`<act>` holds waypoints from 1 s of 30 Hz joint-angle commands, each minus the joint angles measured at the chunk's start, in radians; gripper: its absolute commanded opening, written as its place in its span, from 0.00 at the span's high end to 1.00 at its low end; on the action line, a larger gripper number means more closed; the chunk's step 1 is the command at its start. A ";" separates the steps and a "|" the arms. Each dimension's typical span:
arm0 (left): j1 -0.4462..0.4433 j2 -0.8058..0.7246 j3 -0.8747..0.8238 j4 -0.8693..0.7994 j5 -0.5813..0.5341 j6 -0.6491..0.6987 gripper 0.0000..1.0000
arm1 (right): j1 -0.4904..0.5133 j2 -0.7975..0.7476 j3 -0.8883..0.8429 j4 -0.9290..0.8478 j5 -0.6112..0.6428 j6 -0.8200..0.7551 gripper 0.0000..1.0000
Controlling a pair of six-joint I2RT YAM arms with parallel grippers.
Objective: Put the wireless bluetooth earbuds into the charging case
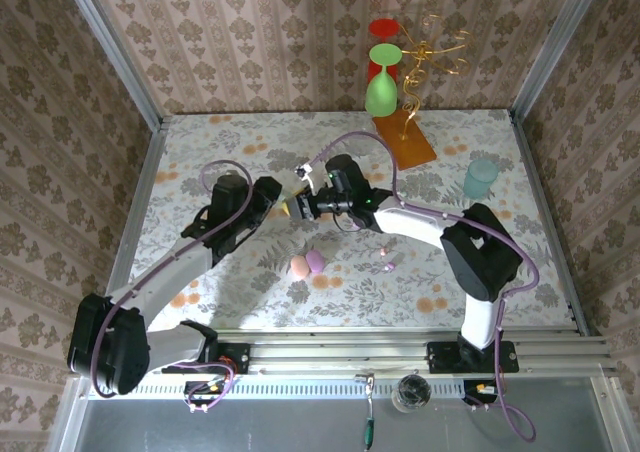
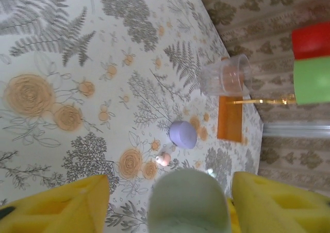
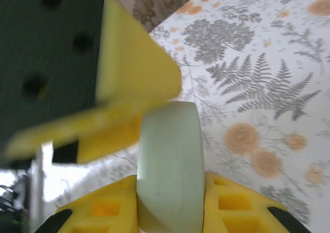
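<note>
Leftmost, the left gripper [image 2: 170, 202] stands open: its yellow fingers [image 2: 62, 207] sit on either side of the charging case [image 2: 188, 202], both clear of it. The case is a smooth, matt pebble of pale mint green with a softly rounded edge. It hangs above the flowered table [image 1: 250, 142], left of the middle, where the two arms meet. Just right of it, the right gripper [image 3: 170, 212] is clamped on the case, with a yellow pad pressed against each broad side. Nearer the arm bases, a pink pebble [image 1: 299, 266] and a purple pebble [image 1: 316, 260] lie on the table, touching each other. Further right, one of the wireless bluetooth earbuds [image 2: 163, 159] rests on the table. It is a tiny glossy nub, pink with a paler tip, just beside a lilac rounded piece [image 2: 183, 135]. A clear cup [image 1: 480, 179] stands near the right edge.
</note>
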 commanded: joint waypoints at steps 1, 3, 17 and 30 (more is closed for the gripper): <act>0.051 -0.040 0.021 -0.086 -0.005 -0.031 0.29 | 0.019 -0.094 -0.093 0.046 0.137 -0.272 0.83; 0.059 -0.047 0.023 -0.102 0.009 -0.038 0.27 | 0.037 -0.124 -0.138 0.062 0.228 -0.415 0.84; -0.002 0.026 0.066 -0.075 0.155 -0.157 0.34 | 0.196 -0.099 -0.305 0.432 0.707 -1.086 0.89; -0.064 0.074 0.038 0.009 0.177 -0.235 0.57 | 0.217 -0.088 -0.302 0.441 0.710 -1.091 0.89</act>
